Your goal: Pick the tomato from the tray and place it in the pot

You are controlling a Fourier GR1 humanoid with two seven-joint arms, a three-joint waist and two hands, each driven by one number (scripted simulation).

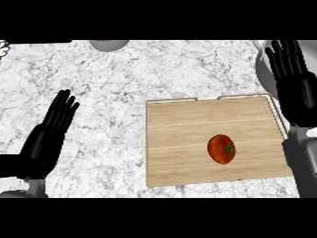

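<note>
though near tomato (221,148), fingers (287,60) straight

A red tomato (221,148) with a small green stem mark is seen lying on a pale wooden tray (181,139), right of the tray's middle. The grey pot (262,69) is largely hidden at the upper right.

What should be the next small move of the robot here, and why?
Probably bring the right hand back and left, over the tomato. The tomato lies untouched on the wooden tray, and this open hand, now beyond the tray's right edge, is the nearer one.
</note>
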